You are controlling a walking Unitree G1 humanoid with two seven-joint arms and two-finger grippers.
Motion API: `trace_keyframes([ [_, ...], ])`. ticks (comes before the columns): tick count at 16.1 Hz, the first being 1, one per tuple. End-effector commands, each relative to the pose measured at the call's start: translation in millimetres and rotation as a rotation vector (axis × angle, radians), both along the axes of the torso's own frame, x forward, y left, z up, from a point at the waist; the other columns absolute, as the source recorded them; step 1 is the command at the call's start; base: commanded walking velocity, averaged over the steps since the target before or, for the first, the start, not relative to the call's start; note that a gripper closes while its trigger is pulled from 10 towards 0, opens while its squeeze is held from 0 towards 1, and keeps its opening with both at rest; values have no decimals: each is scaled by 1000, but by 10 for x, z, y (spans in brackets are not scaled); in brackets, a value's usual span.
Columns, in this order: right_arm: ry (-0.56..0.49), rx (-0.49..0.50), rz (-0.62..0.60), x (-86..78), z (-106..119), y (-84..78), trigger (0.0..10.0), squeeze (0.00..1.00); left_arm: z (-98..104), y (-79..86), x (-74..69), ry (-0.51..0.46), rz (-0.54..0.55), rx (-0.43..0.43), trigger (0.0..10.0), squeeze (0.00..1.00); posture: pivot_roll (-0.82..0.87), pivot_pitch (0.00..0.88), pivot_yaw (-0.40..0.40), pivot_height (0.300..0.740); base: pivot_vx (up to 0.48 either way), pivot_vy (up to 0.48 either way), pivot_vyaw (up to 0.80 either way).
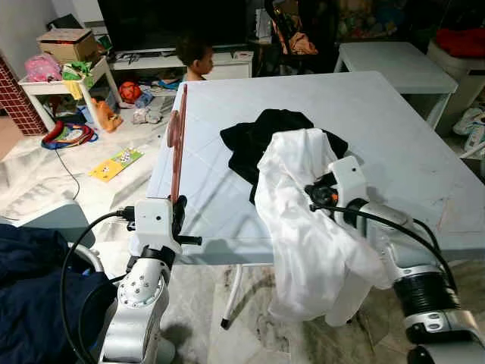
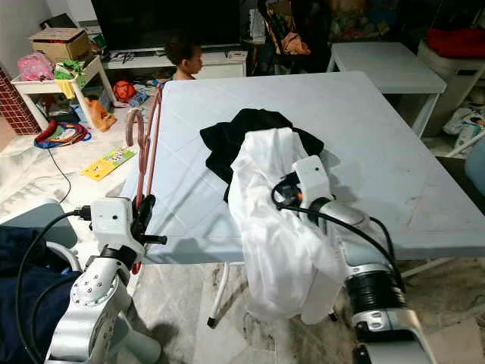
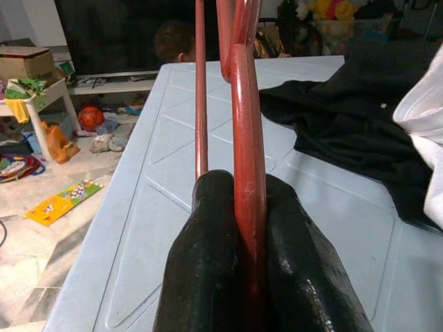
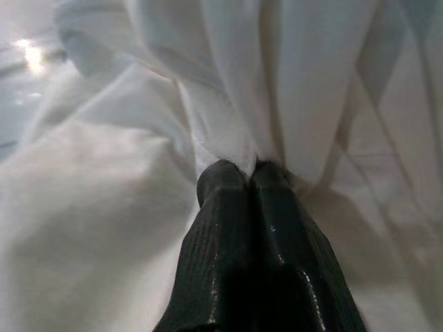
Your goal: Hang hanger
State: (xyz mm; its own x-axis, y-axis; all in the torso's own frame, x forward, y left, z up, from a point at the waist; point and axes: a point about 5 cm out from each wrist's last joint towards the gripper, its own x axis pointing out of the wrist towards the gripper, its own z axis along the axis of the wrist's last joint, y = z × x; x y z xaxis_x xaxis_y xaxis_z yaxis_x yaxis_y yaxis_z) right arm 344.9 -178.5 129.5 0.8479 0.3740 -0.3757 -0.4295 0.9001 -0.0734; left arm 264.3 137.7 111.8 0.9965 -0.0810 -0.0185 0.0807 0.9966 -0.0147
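A red hanger [image 1: 177, 148] stands upright at the table's front left edge. My left gripper [image 3: 242, 200] is shut on its upper, sloping arm, and the hanger's hook [image 2: 136, 127] points up. A white shirt [image 1: 303, 227] hangs off the front edge of the pale blue table [image 1: 394, 144]. My right gripper [image 4: 252, 173] is shut on a fold of this shirt, and the cloth hangs beneath my right arm. A black garment [image 1: 258, 136] lies crumpled on the table just beyond the white shirt.
A person [image 1: 195, 57] is at the table's far left corner, in front of a TV stand. Toys and a book [image 1: 116, 163] litter the floor on the left. A white bench [image 1: 398, 64] stands behind on the right. Dark blue cloth [image 1: 30, 288] lies near left.
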Motion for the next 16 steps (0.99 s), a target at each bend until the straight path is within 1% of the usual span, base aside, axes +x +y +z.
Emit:
trace_keyframes([
  [1, -16, -14, 3, 56, 145, -50, 10000, 0, -40, 22, 0, 26, 12, 5, 10000, 0, -132, 0, 64, 740, 0, 0, 0],
  [3, -7, -16, 28, 62, 203, -86, 10000, 0, -41, 22, 3, 26, 10, 6, 10000, 0, -136, 0, 66, 740, 0, 0, 0],
  [4, -7, -29, 69, 65, 303, -138, 10000, 0, -40, 21, 7, 27, 9, 4, 10000, 0, -139, 0, 66, 740, 0, 0, 0],
  [6, 6, -39, 117, 66, 392, -169, 10000, 0, -41, 7, 12, 28, 5, 2, 10000, 0, -142, 0, 67, 740, 0, 0, 0],
  [9, 6, -39, 117, 66, 392, -169, 10000, 0, -41, 7, 12, 28, 5, 2, 10000, 0, -142, 0, 67, 740, 0, 0, 0],
  [10, 10, -53, 127, 63, 387, -174, 10000, 0, -45, 1, 12, 30, 4, 1, 10000, 0, -142, 0, 67, 740, 0, 0, 0],
  [11, 68, -86, 209, -56, 173, -44, 10000, 0, -66, -1, 2, 44, 0, 4, 10000, 0, -134, 0, 65, 740, 0, 0, 0],
  [12, 79, -90, 227, -81, 145, -27, 8980, 0, -72, 6, -1, 48, 0, 5, 10000, 0, -133, 0, 66, 740, 0, 0, 0],
  [13, 79, -88, 218, -76, 152, -45, 0, 0, -79, 9, -4, 52, -2, 4, 10000, 0, -135, 0, 66, 740, 0, 0, 0],
  [14, 78, -100, 210, -66, 159, -70, 1843, 0, -76, -1, -7, 41, -19, -7, 3490, 0, -135, 0, 66, 740, 0, 0, 0],
  [15, 80, -101, 210, -66, 165, -73, 3216, 0, -65, -11, -14, 29, -35, -23, 118, 0, -141, 0, 67, 740, 0, 0, 0],
  [16, 80, -101, 212, -66, 166, -70, 4471, 0, -35, -27, -26, 6, -52, -47, 0, 0, -141, 0, 66, 740, 0, 0, 0],
])
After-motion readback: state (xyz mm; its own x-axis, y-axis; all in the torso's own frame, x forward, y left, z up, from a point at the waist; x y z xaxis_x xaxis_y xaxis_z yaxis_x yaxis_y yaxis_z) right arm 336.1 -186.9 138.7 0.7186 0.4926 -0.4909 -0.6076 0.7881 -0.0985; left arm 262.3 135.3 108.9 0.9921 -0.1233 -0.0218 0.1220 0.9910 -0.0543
